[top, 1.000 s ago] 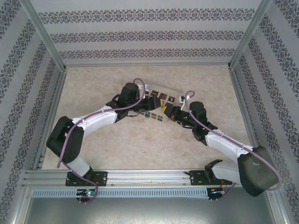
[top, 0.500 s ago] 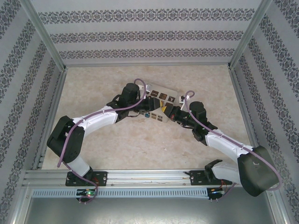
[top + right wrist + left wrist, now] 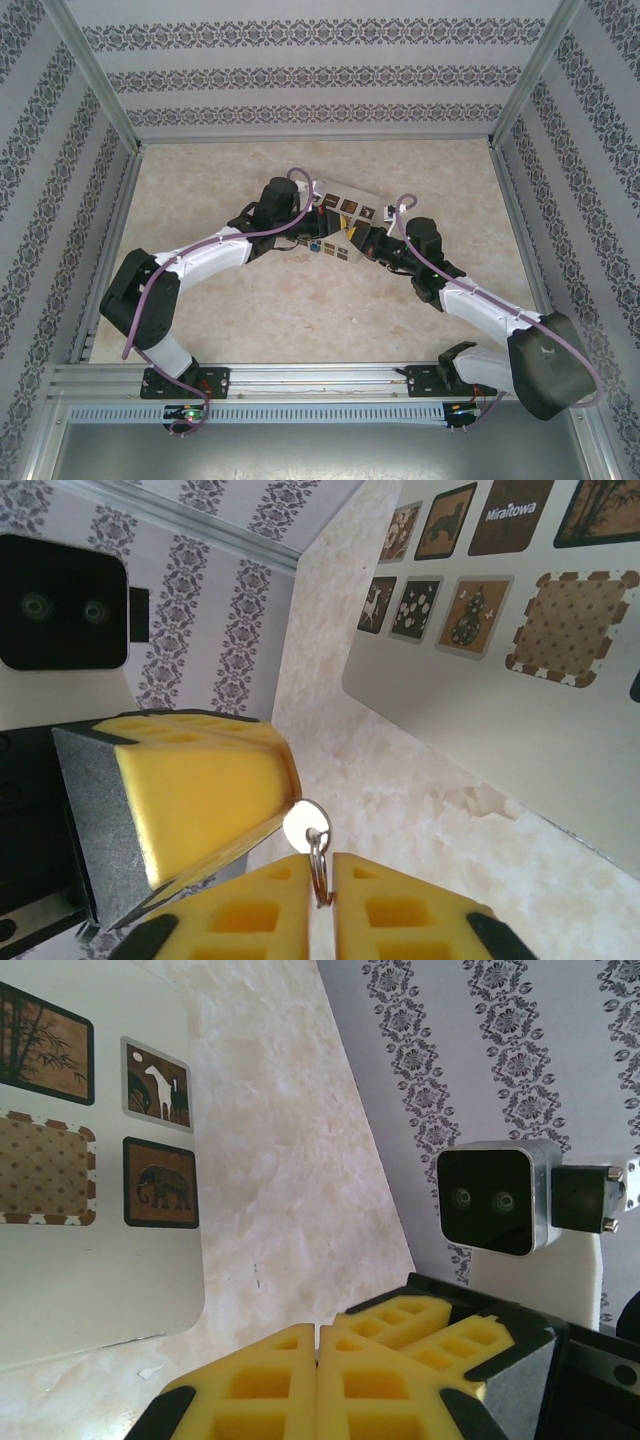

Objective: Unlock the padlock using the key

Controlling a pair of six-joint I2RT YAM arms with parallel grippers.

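Note:
The key's round silver head [image 3: 300,820] sticks out from the tip of my left gripper's yellow fingers [image 3: 200,780], which are pinched on it. A thin split ring [image 3: 317,852] hangs from that head into the narrow gap of my right gripper [image 3: 322,865], whose jaws stand slightly apart around it. In the left wrist view my left gripper [image 3: 318,1335] is pressed shut, with the right gripper's fingers [image 3: 430,1325] just beside it. From above, my left gripper [image 3: 318,232] and right gripper [image 3: 362,243] meet tip to tip in front of the cream box [image 3: 345,205]. The padlock is hidden.
The cream box with brown picture tiles [image 3: 520,710] lies flat on the marbled table [image 3: 290,1160], right behind both grippers. Patterned walls [image 3: 320,75] and metal rails enclose the table on three sides. The right wrist's camera housing [image 3: 490,1200] hangs close to my left fingers.
My left gripper has closed fully on the key's head. My right gripper's jaws have parted a little. Both arms have stayed almost in place at the box.

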